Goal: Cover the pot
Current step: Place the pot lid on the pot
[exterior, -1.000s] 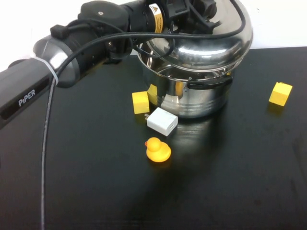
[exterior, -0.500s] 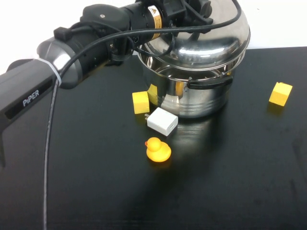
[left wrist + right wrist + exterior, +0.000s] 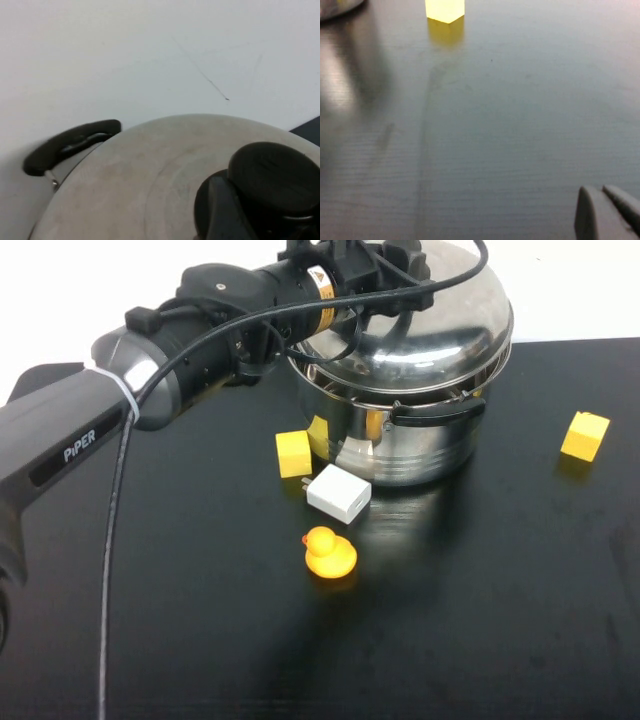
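Black counter (image 3: 500, 620) seen from above. Pot (image 3: 400, 435) set toward far edge, centre; domed lid (image 3: 440, 325) held tilted over its rim, far side raised. Left tool (image 3: 395, 260) reached in over pot, clamped on lid's black knob (image 3: 272, 175). Right tool (image 3: 607, 212) kept low over bare counter, fingertips pressed together, nothing held. Yellow block (image 3: 293, 453) and white charger (image 3: 338, 493) placed just beside pot; rubber duck (image 3: 328, 552) nearer camera; second yellow block (image 3: 585, 435) well apart at right.
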### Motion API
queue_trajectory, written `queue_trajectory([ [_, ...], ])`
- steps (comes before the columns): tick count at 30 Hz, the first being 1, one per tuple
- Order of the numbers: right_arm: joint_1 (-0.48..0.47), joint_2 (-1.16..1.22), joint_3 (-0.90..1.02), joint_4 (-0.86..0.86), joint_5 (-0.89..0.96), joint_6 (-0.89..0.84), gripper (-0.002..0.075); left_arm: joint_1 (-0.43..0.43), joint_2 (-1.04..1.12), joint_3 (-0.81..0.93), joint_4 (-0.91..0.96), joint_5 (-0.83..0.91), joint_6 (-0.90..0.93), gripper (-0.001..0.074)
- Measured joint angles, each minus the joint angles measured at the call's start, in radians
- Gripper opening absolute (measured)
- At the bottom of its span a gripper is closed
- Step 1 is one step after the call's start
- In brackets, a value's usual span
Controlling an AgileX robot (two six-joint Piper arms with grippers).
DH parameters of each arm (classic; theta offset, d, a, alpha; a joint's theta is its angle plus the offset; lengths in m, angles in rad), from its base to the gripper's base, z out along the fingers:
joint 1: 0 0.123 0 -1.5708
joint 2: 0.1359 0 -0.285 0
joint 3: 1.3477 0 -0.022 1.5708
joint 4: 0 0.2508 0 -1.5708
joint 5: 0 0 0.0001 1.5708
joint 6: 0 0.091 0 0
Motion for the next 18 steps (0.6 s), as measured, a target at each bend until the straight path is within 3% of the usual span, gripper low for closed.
queue_trajectory([
  [18,0.000,0.000,0.000,0.000,0.000,0.000,-0.0002,0.000,0.016,0.028,-0.017,-0.034,0.058,0.0326],
])
